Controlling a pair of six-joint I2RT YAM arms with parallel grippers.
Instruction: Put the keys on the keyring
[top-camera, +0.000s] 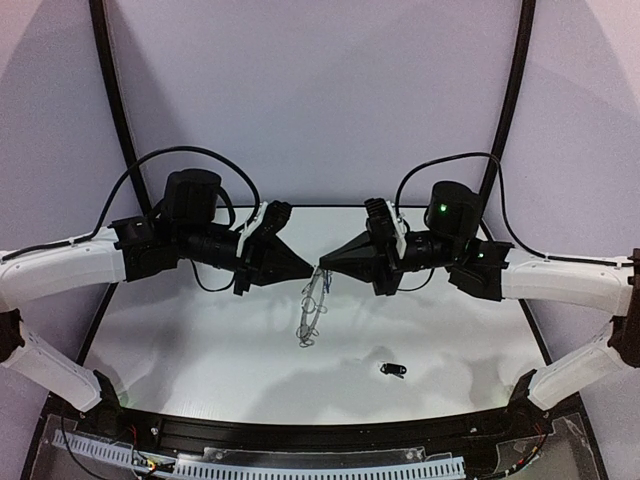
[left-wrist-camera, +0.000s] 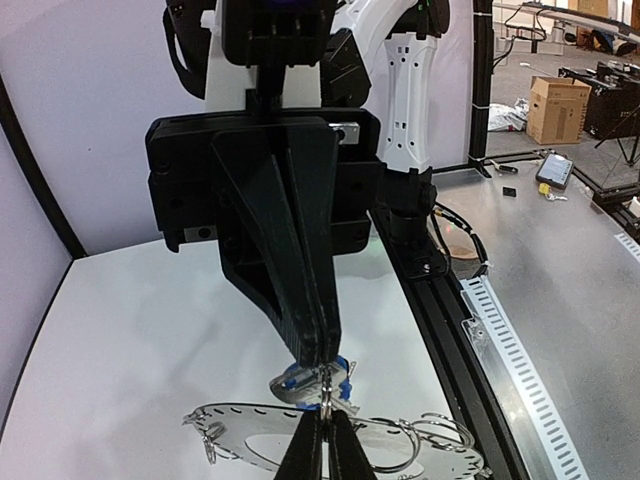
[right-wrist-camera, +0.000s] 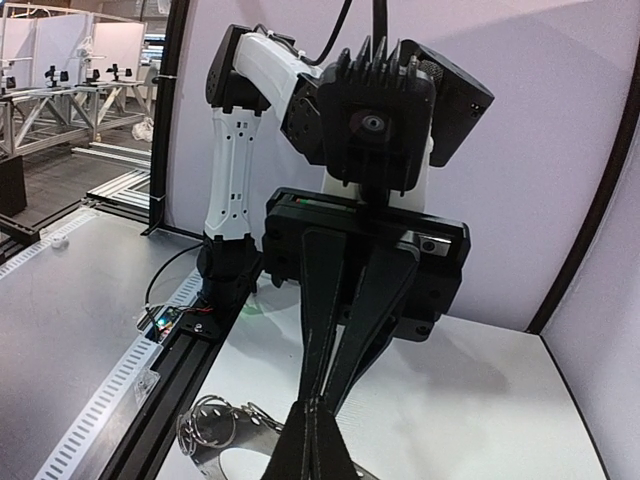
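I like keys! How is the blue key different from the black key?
Colour: the blue key has a bright blue head; the black key looks black. Place: the blue key is up at the right gripper's tips, by the keyring; the black key lies alone on the table. Both are tiny, far smaller than the keyring.

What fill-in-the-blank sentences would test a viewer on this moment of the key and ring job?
1. The lone key on the table has a ___ head.
2. The held key at the tip of the right tool has a ___ head.
3. The lone key lies on the ___ arm's side of the ring.
Missing words: black; blue; right.
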